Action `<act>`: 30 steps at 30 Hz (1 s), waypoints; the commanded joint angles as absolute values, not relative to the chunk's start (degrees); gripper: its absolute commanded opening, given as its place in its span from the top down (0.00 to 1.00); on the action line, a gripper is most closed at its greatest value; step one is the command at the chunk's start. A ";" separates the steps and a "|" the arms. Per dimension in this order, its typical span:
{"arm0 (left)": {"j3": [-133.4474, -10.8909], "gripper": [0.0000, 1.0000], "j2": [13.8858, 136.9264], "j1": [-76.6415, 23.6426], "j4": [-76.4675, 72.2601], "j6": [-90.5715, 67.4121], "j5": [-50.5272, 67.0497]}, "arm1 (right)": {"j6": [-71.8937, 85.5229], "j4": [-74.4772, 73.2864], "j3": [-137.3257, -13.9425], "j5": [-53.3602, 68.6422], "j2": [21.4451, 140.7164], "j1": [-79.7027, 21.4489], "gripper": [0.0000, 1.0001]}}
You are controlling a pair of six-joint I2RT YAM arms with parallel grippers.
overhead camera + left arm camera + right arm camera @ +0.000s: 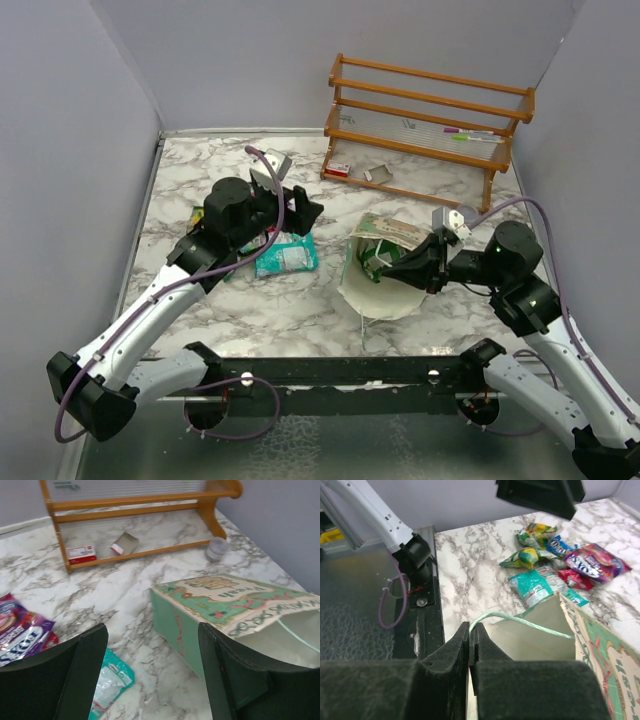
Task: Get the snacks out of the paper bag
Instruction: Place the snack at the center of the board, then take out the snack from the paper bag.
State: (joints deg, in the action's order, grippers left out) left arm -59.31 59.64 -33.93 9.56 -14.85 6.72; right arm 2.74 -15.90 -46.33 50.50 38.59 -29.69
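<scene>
The pale green paper bag (385, 232) lies on its side, cream mouth toward the near edge; it also shows in the left wrist view (220, 592) and the right wrist view (540, 635). My right gripper (392, 264) (471, 630) is shut on its string handle (520, 620) at the mouth. My left gripper (303, 208) (152, 647) is open and empty, above the table between bag and snacks. On the table left of the bag lie a teal-white packet (285, 255) (536, 586), yellow-green packets (525, 557), a blue one (560, 545) and a red-pink-purple one (595, 562) (20, 630). A green packet shows in the visible part of the bag.
A wooden rack (430, 120) stands at the back right, with a small red-white box (338, 169) (81, 553) on its lowest shelf. A small grey cup (217, 548) stands by the rack's foot. Grey walls close in the table on three sides.
</scene>
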 commanded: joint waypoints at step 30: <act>-56.05 0.56 71.12 -85.52 0.46 -11.58 -31.94 | 11.71 -9.31 -47.14 32.06 31.07 -29.97 0.98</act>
